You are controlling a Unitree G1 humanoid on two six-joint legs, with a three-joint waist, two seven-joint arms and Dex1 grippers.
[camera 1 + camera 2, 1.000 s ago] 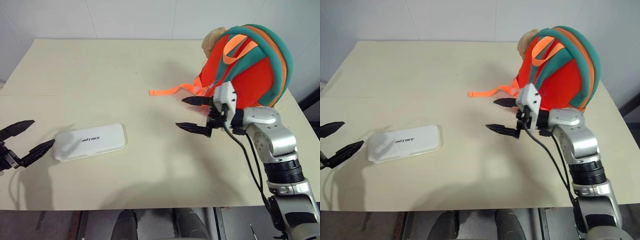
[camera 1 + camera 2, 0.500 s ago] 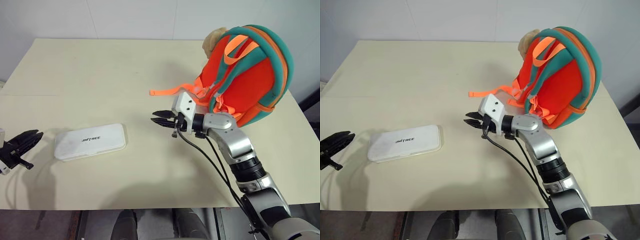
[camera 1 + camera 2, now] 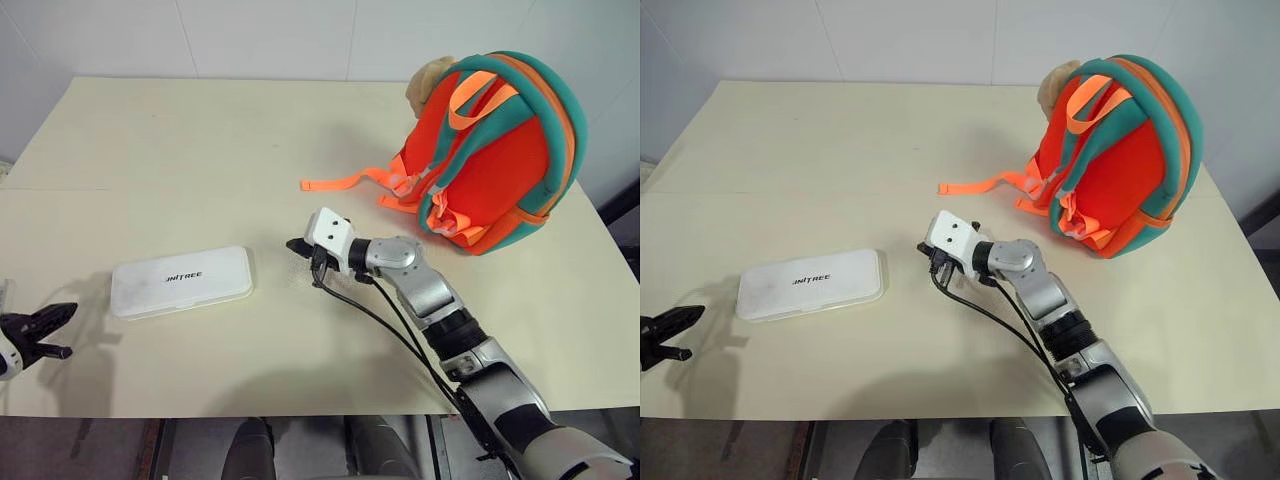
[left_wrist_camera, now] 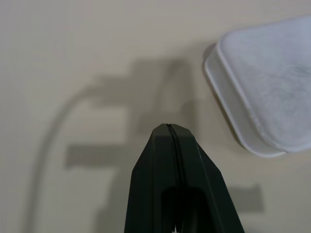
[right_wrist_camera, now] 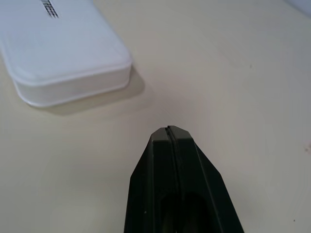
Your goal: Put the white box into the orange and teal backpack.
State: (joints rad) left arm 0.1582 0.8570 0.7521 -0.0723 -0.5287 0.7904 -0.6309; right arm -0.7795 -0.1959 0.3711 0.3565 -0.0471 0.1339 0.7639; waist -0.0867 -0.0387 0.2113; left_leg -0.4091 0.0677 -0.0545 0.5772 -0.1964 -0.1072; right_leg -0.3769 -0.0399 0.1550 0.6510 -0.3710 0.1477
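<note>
Sitting flat on the cream table [image 3: 150, 150], the white box [image 3: 181, 282] is the closest thing to both grippers, and neither one has hold of it. The left gripper [image 3: 58, 318] hangs low at the near corner of the table with its two black fingers pressed together into a single point, nothing between them. The box lies just ahead of it and off to its right, apart from the tips, with a strip of bare tabletop in between. In the left wrist view you can see the rounded corner of the box [image 4: 262, 92] off to one side of the clenched fingers [image 4: 167, 160], not touching.

The right gripper [image 3: 296, 244] is out over the middle of the table, pointing across toward the box, fingers clamped shut too and empty. The box's short end is near its tip but there's a clear gap. The right wrist view shows the box [image 5: 60, 48] ahead of the closed fingers [image 5: 170, 150], lid up, with a bit of the dark lettering visible at the edge.

Further back, behind the right gripper and on its far side from the box, the orange and teal backpack [image 3: 500, 150] stands upright on the table. A loose orange strap [image 3: 345, 182] trails from it across the tabletop, and a tan plush bear [image 3: 428, 80] pokes out at its top. Box and backpack are well apart.
</note>
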